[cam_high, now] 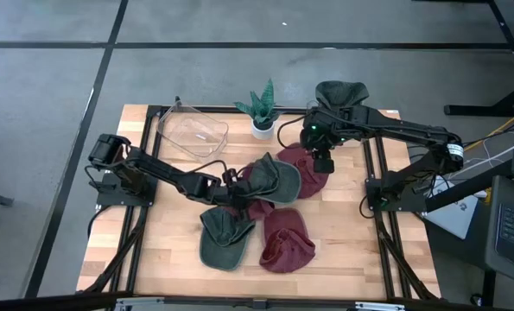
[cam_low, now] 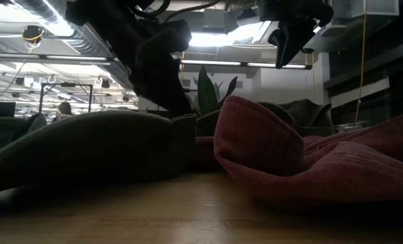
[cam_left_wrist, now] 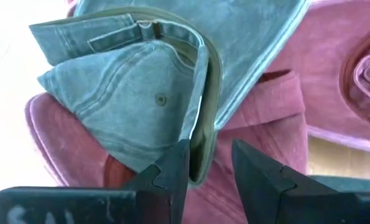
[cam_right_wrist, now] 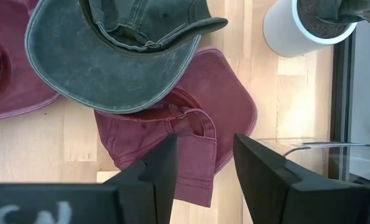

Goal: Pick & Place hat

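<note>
A green hat (cam_high: 276, 177) lies in the middle of the table, partly on maroon hats (cam_high: 307, 164). My left gripper (cam_high: 239, 197) is open at its near-left edge. In the left wrist view its fingers (cam_left_wrist: 172, 171) stand on either side of the hat's curled crown edge (cam_left_wrist: 202, 158). My right gripper (cam_high: 323, 161) is open and empty, held high in the low view (cam_low: 289, 41), above a maroon hat's back strap (cam_right_wrist: 197, 134). The green hat also shows in the right wrist view (cam_right_wrist: 110, 62). My left gripper stands open astride the green hat's curled crown edge (cam_left_wrist: 203, 140), coming at it low from the table's left side. The edge lies close beside one finger (cam_left_wrist: 175, 165). I cannot tell whether the fingers touch it. The hat rests on the maroon hat beneath (cam_left_wrist: 259, 106).
A second green hat (cam_high: 226, 238) and a maroon hat (cam_high: 287, 244) lie near the front edge. A clear tub (cam_high: 194, 131) and a potted plant (cam_high: 262, 111) stand at the back. Another green hat (cam_high: 341, 92) sits at the far right.
</note>
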`<state>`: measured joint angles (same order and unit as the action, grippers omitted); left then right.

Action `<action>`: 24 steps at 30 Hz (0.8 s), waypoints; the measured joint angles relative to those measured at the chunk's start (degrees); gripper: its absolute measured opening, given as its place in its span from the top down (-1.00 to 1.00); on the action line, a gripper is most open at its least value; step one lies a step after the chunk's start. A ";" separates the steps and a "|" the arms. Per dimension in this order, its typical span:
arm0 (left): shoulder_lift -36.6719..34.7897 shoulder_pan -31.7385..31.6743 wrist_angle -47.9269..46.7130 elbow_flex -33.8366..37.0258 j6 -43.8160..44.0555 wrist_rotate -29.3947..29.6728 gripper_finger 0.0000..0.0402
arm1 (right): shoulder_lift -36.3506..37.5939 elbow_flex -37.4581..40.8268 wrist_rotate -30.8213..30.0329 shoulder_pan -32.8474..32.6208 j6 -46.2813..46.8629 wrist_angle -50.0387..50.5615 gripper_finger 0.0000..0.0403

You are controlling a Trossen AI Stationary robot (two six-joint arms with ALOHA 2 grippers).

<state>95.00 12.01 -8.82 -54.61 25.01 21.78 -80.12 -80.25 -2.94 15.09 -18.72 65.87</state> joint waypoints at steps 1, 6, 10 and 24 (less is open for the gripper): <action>0.00 0.00 0.24 -0.02 0.18 0.11 0.42 | 0.00 0.00 0.00 -0.02 -0.02 0.00 0.24; 0.00 0.00 1.92 -0.04 -2.43 1.87 0.42 | -0.01 0.00 0.07 -0.13 -0.13 -0.02 0.24; 0.62 0.02 5.46 -0.04 -11.09 2.66 0.42 | 0.00 0.00 0.07 -0.13 0.05 -0.07 0.24; 9.85 0.63 20.54 -1.13 -28.01 4.80 0.42 | -0.02 0.00 0.09 -0.15 0.20 0.41 0.24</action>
<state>104.85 12.64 11.72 -55.74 -3.00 26.58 -80.14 -80.25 -2.85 14.94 -18.52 66.28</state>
